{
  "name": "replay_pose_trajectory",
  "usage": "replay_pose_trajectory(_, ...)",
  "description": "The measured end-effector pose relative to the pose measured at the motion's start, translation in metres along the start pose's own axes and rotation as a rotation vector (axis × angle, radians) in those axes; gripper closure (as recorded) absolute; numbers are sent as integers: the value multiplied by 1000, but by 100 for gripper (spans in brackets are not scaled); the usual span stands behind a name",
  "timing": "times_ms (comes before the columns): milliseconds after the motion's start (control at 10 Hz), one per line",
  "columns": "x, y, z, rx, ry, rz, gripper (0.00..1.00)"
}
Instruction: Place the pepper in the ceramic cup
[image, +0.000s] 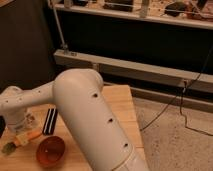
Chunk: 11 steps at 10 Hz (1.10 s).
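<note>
Gripper (23, 128) (open or closed, unclear) over pepper (27, 137) — black bar (50, 121), orange bowl (50, 152) alongside.

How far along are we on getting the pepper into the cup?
Done: nothing yet. The pepper lies flat on the table, just left of the orange bowl, and is not lifted.
In hand: the gripper is low at the table's left end, right above the pepper, apparently going for the grasp.
Left: grasp it, lift it, carry it to the ceramic cup, which is hidden in this view, and release.

tool (22, 126) low at table (118, 101) left edge | black bar (50, 121), bowl (50, 151) just beside | arm (85, 112) blocks centre
</note>
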<state>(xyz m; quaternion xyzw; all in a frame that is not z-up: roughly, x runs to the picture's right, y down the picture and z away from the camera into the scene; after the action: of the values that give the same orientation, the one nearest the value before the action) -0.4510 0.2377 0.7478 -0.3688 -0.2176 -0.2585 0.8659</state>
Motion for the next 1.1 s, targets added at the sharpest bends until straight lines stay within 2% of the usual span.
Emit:
replay_pose_trajectory(600,-6,-12,18,-22,4,-1,35)
replay_pose_trajectory(1100,-4,-10,29,-59,13,-3,35)
